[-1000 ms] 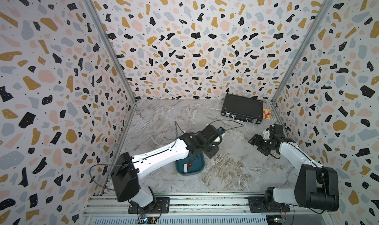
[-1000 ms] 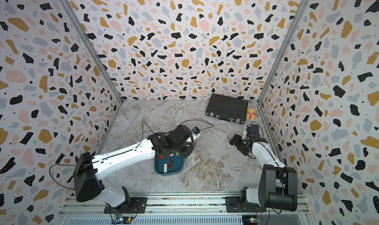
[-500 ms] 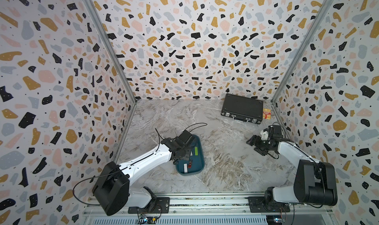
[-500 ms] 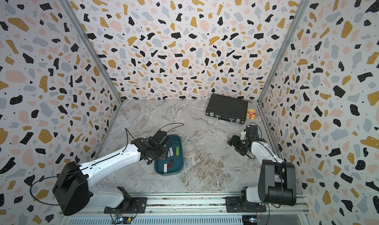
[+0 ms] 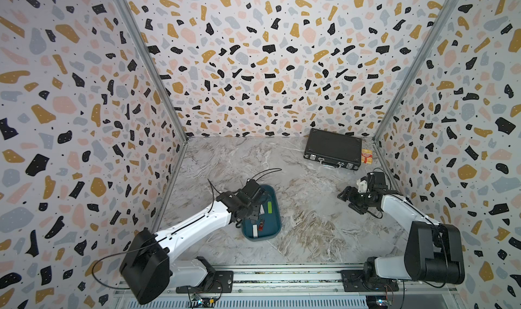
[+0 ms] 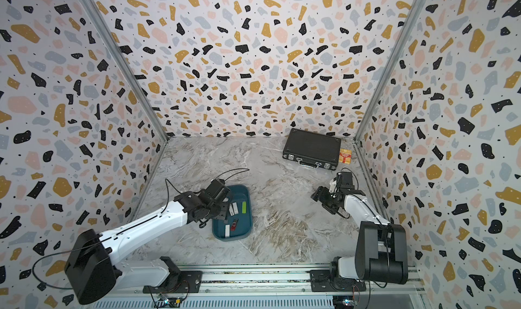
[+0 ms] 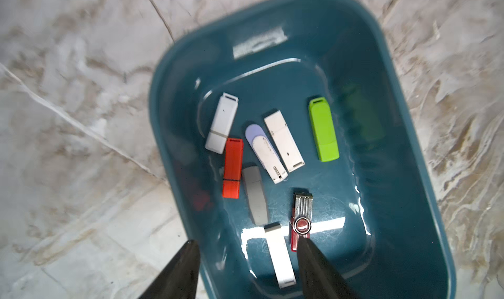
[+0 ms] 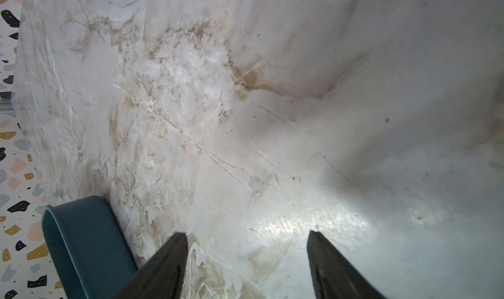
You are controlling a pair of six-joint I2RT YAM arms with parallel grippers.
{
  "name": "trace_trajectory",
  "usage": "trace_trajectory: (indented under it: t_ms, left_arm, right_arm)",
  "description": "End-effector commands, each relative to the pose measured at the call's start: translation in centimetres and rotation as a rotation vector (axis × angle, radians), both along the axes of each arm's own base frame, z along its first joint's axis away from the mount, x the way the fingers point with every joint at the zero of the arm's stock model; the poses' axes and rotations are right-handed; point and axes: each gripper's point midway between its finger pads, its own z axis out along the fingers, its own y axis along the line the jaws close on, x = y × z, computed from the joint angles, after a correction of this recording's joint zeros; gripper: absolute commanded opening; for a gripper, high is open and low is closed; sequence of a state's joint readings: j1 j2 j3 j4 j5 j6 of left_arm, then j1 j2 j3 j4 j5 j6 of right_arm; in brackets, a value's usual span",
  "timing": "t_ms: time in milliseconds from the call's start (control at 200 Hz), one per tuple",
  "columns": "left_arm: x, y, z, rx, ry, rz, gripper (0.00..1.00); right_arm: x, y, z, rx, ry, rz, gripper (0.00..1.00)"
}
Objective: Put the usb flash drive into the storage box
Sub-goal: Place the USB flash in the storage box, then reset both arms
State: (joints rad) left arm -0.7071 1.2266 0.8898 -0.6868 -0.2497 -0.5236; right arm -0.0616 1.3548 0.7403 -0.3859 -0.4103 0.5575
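Observation:
The dark teal storage box (image 5: 271, 229) (image 6: 243, 229) sits on the marble floor at front centre. In the left wrist view its wall (image 7: 409, 147) surrounds several usb flash drives: white ones, an orange-red one (image 7: 232, 166), a lavender one, a green one (image 7: 323, 130), a grey one and a red swivel drive (image 7: 301, 218). My left gripper (image 7: 246, 244) (image 5: 254, 210) hangs open over the box's left edge. A white drive (image 7: 281, 256) lies on the box floor between its fingers. My right gripper (image 8: 246, 237) (image 5: 348, 201) is open over bare marble, holding nothing.
A black briefcase (image 5: 332, 149) lies at the back right with a small orange carton (image 5: 366, 156) beside it against the right wall. Patterned walls enclose three sides. The arm bases sit on a rail along the front. The box's end (image 8: 81, 243) shows in the right wrist view.
My left arm pulled back from the floor's middle to the box's left side, uncovering the box. Its gripper went from shut to open. The right gripper barely moved.

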Motion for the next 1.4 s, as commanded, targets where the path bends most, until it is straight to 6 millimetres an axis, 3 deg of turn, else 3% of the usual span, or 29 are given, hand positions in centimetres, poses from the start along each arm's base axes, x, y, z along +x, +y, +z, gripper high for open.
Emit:
trace_trajectory:
  t_ms: [0, 60, 135, 225, 245, 310, 405, 521, 626, 736, 791, 961, 1051, 1106, 1141, 1171, 1266, 1341, 1396]
  left_arm:
    - [1.2, 3.5, 4.9, 0.07, -0.21, 0.085, 0.62]
    - [0.7, 6.6, 8.2, 0.087, -0.35, 0.185, 0.62]
    - [0.1, 9.1, 11.0, 0.049, -0.521, 0.263, 0.63]
    - [-0.3, 11.3, 12.1, 0.065, -0.685, 0.312, 0.66]
    - [-0.3, 11.8, 11.7, 0.084, -0.716, 0.331, 0.73]
    - [0.1, 12.4, 10.6, 0.121, -0.797, 0.35, 0.78]
    - [0.7, 13.1, 8.8, 0.207, -0.87, 0.374, 0.8]
    - [0.8, 14.5, 6.2, 0.38, -0.885, 0.394, 0.85]
    - [1.7, 15.0, 3.0, 0.355, -0.866, 0.369, 0.86]
    - [3.5, 15.1, 2.6, 0.301, -0.863, 0.331, 0.85]
    - [4.5, 15.6, 2.5, 0.291, -0.858, 0.343, 0.84]
    - [8.3, 14.9, 1.4, 0.306, -0.795, 0.259, 0.8]
    - [9.7, 14.9, 1.4, 0.28, -0.809, 0.258, 0.8]
    - [10.4, 14.5, -0.1, 0.183, -0.796, 0.238, 0.81]
    - [10.9, 15.2, -1.3, 0.177, -0.806, 0.262, 0.81]
    - [11.5, 16.0, -0.9, 0.198, -0.863, 0.296, 0.81]
    - [11.5, 14.9, -2.3, 0.156, -0.7, 0.231, 0.82]
    - [12.7, 15.4, -1.8, 0.169, -0.775, 0.238, 0.84]
    - [12.4, 15.2, -2.3, 0.154, -0.7, 0.236, 0.87]
  right_arm:
    - [0.8, -0.1, 3.8, -0.049, -0.098, 0.014, 0.74]
    - [1.1, -0.2, 5.6, -0.076, -0.147, 0.021, 0.74]
    - [1.4, -0.7, 7.9, -0.135, -0.217, 0.009, 0.75]
    - [1.7, -1.7, 10.0, -0.221, -0.322, -0.024, 0.79]
    - [1.8, -2.0, 10.3, -0.243, -0.346, -0.036, 0.8]
    - [2.0, -3.9, 10.2, -0.344, -0.398, -0.107, 0.86]
    - [2.1, -6.1, 9.2, -0.475, -0.475, -0.161, 0.95]
    - [2.1, -8.0, 7.7, -0.623, -0.561, -0.178, 0.98]
    - [2.2, -9.2, 5.7, -0.736, -0.559, -0.163, 0.99]
    - [3.0, -9.9, 3.3, -0.786, -0.554, -0.178, 1.0]
    - [3.7, -10.4, 3.1, -0.806, -0.595, -0.219, 1.0]
    - [5.5, -9.7, 4.1, -0.86, -0.709, -0.146, 1.0]
    - [5.8, -8.8, 3.2, -0.847, -0.809, -0.116, 1.0]
    - [6.0, -7.8, 2.2, -0.839, -0.815, -0.055, 0.98]
    - [6.2, -7.6, 2.4, -0.843, -0.84, -0.056, 0.98]
    - [6.2, -7.6, 2.0, -0.838, -0.814, -0.044, 0.99]
    - [7.4, -7.2, 1.6, -0.829, -0.771, 0.002, 1.0]
    - [7.6, -7.0, 1.2, -0.817, -0.722, 0.03, 1.0]
    - [7.9, -6.9, 1.3, -0.821, -0.748, 0.027, 1.0]
